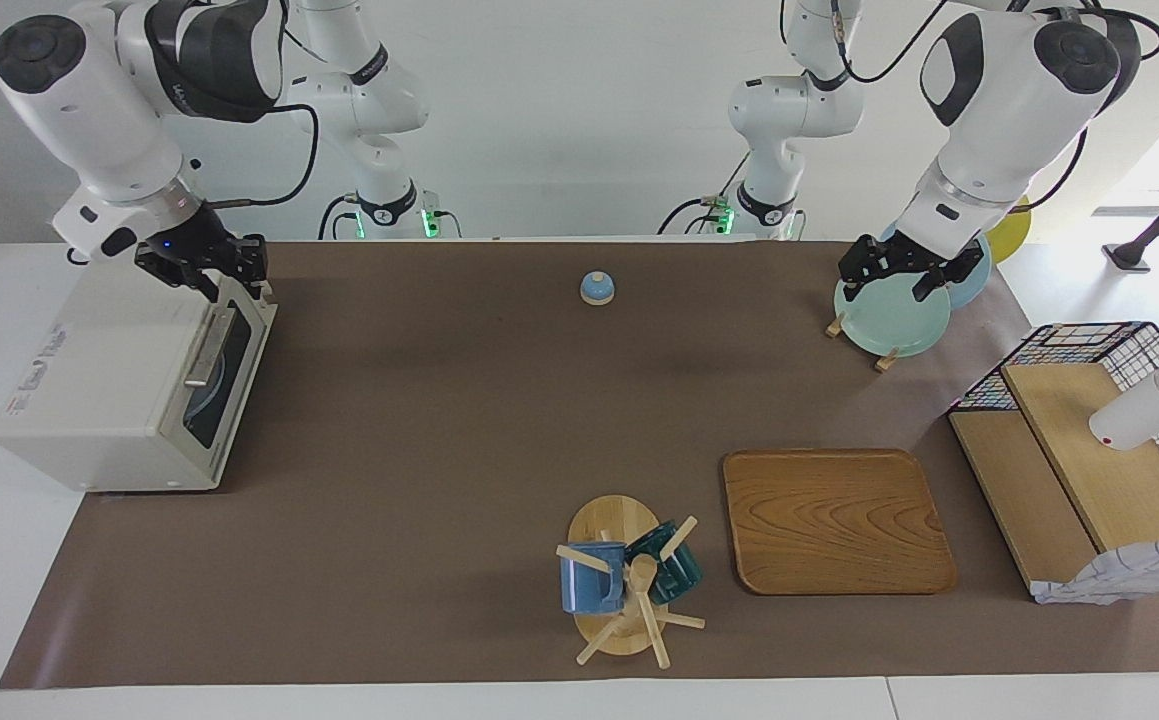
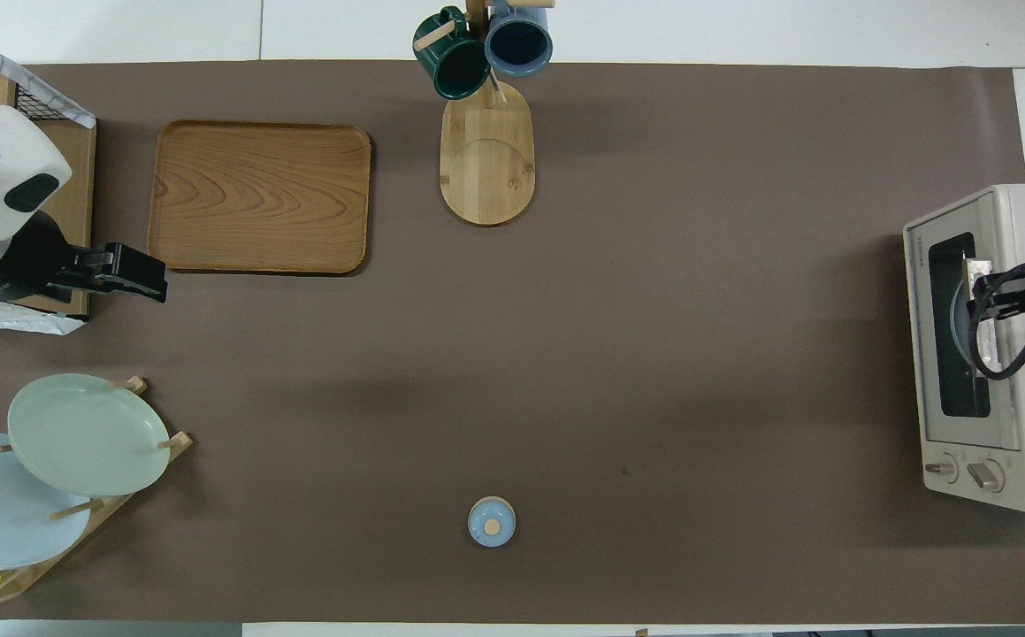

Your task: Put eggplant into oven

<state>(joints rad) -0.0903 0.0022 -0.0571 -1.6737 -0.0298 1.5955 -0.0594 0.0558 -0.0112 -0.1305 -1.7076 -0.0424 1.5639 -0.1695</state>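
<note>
Eggplant isn't showing up anywhere on the table for me, so you're looking at a scene where the thing to be moved is out of sight. Nothing dark and glossy is lying in the open in either view. My guess is it's sitting inside the oven (image 1: 99, 380), but I can't confirm that.

The oven's dark glass door (image 1: 231, 372) is looking shut, with the metal bar handle (image 1: 207, 350) running across it. Something pale and curved is showing through the glass, too dim to name. The box itself is looking cream-white, with the knobs (image 2: 963, 471) grouped at the end of its front nearer the robots.

Your right gripper (image 1: 229, 275) is hovering right at the oven, over the top edge of the door just above the handle, fingers spread and holding nothing. That's the spot you'd want for working the door, which is probably why it's parked there.

Your left gripper (image 1: 894, 275) is waiting well apart from the oven, up near the wooden tray, fingers wide and empty, keeping clear of the oven's front.
</note>
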